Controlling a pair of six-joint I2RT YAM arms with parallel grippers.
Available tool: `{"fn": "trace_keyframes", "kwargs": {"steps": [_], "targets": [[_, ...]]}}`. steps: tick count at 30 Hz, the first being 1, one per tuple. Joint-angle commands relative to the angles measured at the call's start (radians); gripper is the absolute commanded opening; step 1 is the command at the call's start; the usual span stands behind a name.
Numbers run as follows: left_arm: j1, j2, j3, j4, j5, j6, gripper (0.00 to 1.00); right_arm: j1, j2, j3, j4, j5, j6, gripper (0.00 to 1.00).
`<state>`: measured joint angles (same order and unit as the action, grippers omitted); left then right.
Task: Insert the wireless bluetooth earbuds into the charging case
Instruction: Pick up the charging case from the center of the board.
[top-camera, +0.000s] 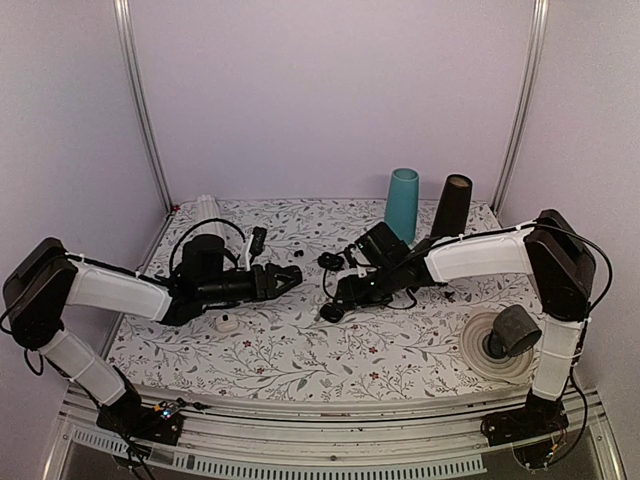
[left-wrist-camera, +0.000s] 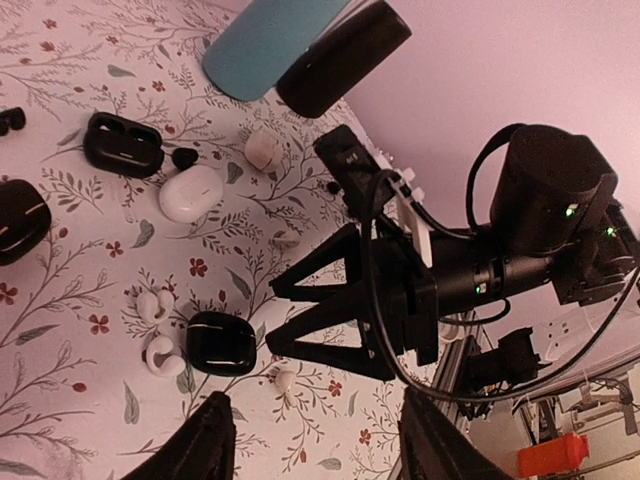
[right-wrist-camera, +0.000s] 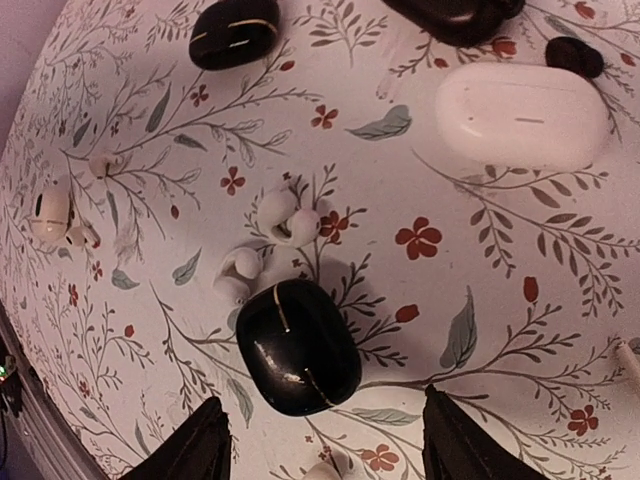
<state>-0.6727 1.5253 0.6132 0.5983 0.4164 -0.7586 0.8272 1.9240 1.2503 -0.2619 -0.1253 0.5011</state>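
Black left claw (left-wrist-camera: 320, 445) hangs partly open and empty, giving room, I judge. White earbuds (right-wrist-camera: 285, 220) lie loose at eleven o'clock from the shut black case (right-wrist-camera: 298, 345); my right claw (right-wrist-camera: 335, 450), open, empty, hovers above it.

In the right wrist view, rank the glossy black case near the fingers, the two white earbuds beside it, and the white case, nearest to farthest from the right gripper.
1. The black case, just ahead of the right gripper, slightly left of centre.
2. The white earbuds, just beyond that case, toward the left.
3. The white case, farthest, at the upper right.
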Motion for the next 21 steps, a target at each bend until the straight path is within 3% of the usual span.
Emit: {"fn": "trace_keyframes", "kwargs": {"steps": [1,5,9,16,21], "targets": [[0.013,-0.018,-0.004,-0.028,-0.008,0.027,0.57,0.037,0.024,0.02,0.029,0.016,-0.101,0.7],[0.022,-0.024,0.006,-0.043,-0.002,0.038,0.57,0.038,0.035,-0.003,0.081,0.013,-0.205,0.81],[0.031,-0.038,0.011,-0.06,-0.008,0.046,0.57,0.038,0.06,0.0,0.101,0.031,-0.308,0.84],[0.046,-0.065,0.013,-0.08,-0.024,0.058,0.57,0.039,0.103,-0.01,0.138,0.018,-0.411,0.8],[0.057,-0.08,0.018,-0.099,-0.034,0.07,0.57,0.046,0.133,-0.004,0.146,0.036,-0.428,0.72]]}}
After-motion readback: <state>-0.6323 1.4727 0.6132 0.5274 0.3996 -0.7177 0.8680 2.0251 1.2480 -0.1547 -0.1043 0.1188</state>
